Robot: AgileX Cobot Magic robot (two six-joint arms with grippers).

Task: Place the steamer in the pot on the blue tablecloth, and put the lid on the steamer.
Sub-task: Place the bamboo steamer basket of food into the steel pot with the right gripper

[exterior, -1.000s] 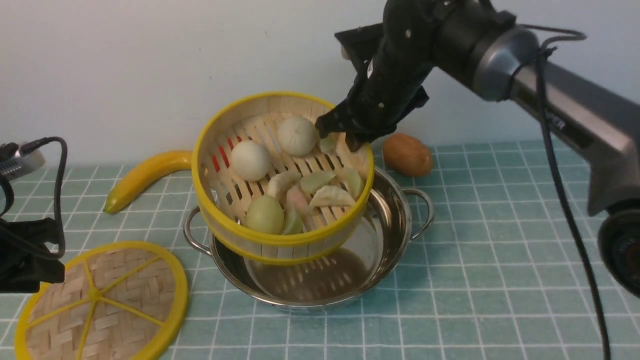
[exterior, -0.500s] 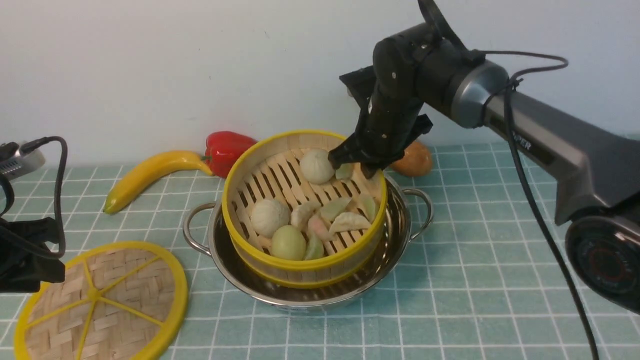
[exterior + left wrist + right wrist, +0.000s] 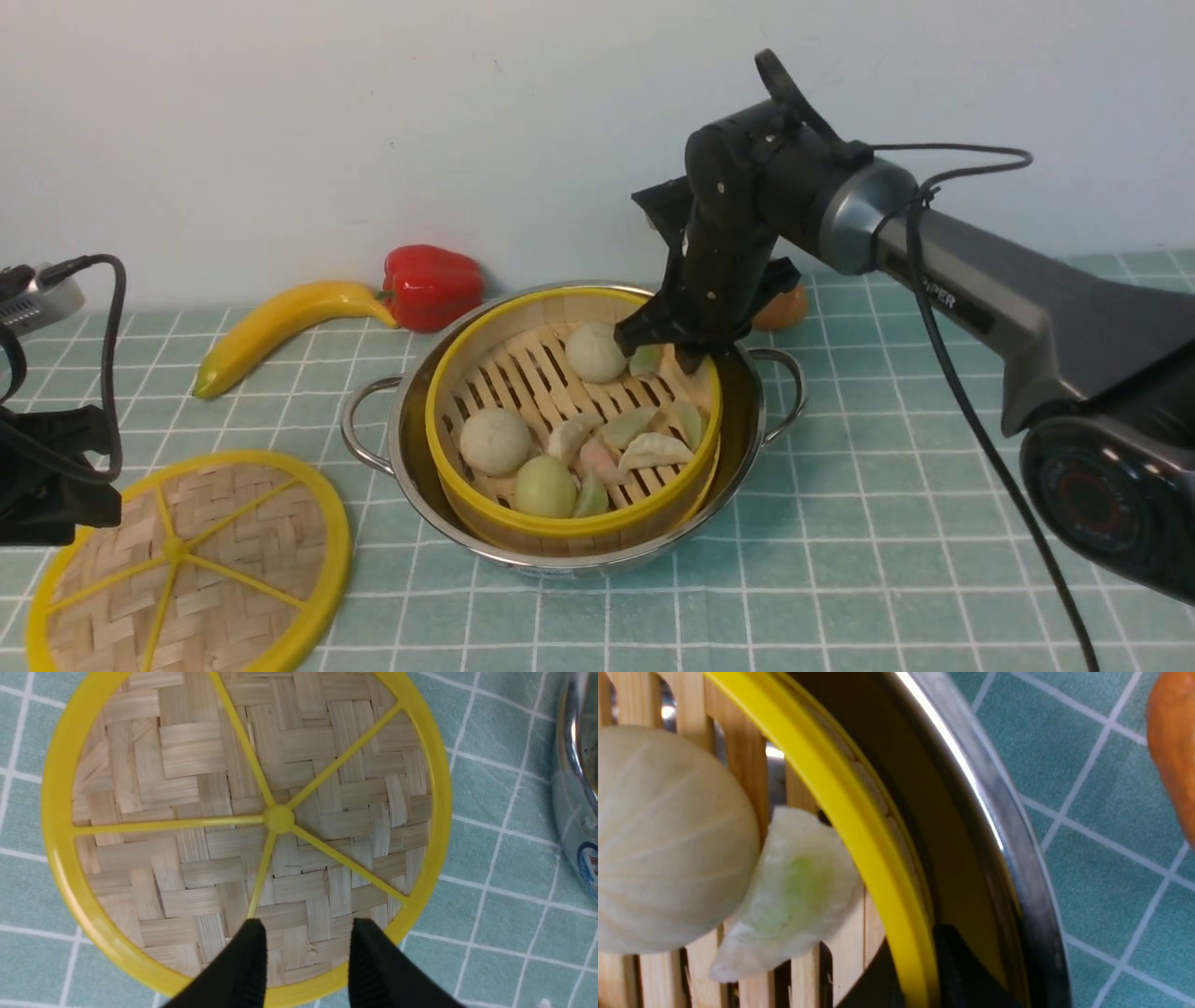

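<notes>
Right end effector [image 3: 661, 347], pinching steamer [image 3: 569, 525] rim — inside pot [image 3: 758, 411]

A banana [image 3: 280, 322] lies just beside a red pepper [image 3: 431, 285], a brown potato [image 3: 784, 311] apart.

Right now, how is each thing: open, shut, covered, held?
steamer, sitting in the pot, uncovered, food inside.
pot, upright on the cloth, steamer inside.
lid, off, lying flat on the cloth.
right tool, shut on the steamer's rim.
left tool, open over the lid, holding nothing.
</notes>
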